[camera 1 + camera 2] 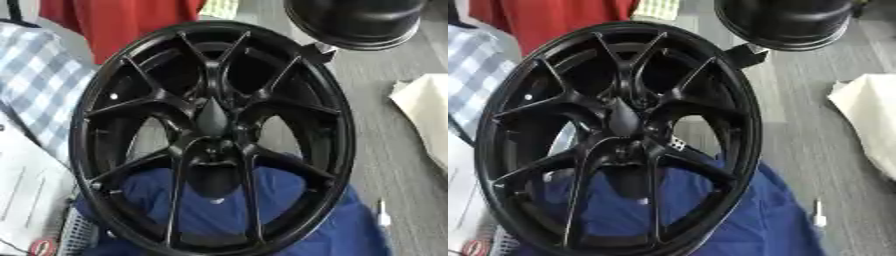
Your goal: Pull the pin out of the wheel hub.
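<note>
Wheel hub point(213, 120) centre cone tapers upward, upright.

The middle of the view is filled by the black wheel point(213, 137), its hub point(212, 120) ringed by spokes with open gaps between them. A black round part point(354, 20) is set close at the far right of the rim. Bare grey floor point(385, 145) is left open on the right, up to a pale cloth point(429, 115).
</note>
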### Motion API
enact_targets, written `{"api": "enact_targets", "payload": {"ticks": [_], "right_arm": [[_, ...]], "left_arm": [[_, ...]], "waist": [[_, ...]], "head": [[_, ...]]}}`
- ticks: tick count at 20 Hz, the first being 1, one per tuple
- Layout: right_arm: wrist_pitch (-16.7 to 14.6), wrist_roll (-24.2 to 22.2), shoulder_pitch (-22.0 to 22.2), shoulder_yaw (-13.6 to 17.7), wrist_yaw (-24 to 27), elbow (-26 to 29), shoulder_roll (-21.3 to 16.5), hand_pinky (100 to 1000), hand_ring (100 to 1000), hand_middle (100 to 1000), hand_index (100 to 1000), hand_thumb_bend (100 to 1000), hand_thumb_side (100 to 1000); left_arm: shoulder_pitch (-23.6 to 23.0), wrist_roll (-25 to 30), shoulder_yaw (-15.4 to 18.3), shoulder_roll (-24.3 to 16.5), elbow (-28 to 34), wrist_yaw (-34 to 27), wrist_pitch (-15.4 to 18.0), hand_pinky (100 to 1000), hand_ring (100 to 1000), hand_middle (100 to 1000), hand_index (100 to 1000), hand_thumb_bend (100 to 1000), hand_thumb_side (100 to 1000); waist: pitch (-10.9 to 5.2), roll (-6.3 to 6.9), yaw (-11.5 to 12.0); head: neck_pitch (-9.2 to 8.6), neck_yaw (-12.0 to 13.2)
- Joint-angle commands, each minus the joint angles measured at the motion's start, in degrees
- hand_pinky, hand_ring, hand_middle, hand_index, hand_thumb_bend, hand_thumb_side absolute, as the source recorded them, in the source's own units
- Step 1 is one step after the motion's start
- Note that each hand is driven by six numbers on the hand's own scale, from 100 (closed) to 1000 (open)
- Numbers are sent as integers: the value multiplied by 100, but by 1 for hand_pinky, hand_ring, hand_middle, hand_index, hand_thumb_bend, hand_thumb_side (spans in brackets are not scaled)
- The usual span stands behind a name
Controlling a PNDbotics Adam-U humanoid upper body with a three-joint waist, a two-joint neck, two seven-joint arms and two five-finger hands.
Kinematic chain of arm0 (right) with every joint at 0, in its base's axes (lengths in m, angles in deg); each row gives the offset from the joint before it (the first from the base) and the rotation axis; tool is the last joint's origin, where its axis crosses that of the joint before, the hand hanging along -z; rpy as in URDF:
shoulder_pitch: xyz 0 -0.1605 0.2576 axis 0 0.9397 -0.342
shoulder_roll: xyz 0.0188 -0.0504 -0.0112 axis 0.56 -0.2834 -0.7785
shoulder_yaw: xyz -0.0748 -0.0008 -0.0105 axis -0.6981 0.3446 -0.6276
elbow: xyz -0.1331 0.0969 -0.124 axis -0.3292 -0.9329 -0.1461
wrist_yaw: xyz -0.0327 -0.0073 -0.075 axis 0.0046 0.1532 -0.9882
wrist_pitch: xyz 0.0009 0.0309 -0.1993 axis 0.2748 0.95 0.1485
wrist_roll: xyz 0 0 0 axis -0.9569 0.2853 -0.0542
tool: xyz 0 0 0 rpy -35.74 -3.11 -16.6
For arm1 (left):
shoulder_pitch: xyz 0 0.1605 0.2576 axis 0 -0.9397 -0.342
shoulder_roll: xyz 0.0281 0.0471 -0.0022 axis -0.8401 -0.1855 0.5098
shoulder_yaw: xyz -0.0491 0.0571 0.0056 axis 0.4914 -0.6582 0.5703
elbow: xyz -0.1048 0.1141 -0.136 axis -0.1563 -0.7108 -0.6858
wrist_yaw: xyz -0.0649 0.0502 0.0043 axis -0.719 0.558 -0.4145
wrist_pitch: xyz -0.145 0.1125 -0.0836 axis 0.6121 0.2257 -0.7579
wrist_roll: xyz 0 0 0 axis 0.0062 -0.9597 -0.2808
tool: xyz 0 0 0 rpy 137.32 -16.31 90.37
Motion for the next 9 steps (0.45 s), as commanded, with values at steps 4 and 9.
{"api": "enact_targets", "payload": {"ticks": [4, 9], "right_arm": [[-41, 55, -105, 109, 62, 147, -187, 879, 767, 740, 792, 100, 384], [-66, 79, -190, 145, 105, 234, -134, 879, 767, 740, 792, 100, 369]], "left_arm": [[285, -561, 720, 211, 330, -597, 615, 811, 787, 738, 811, 585, 535], [364, -1056, 594, 771, 669, -1091, 821, 811, 783, 722, 789, 620, 504]], "waist": [[-177, -39, 25], [-149, -74, -2]], "head": [[41, 54], [3, 60]]}}
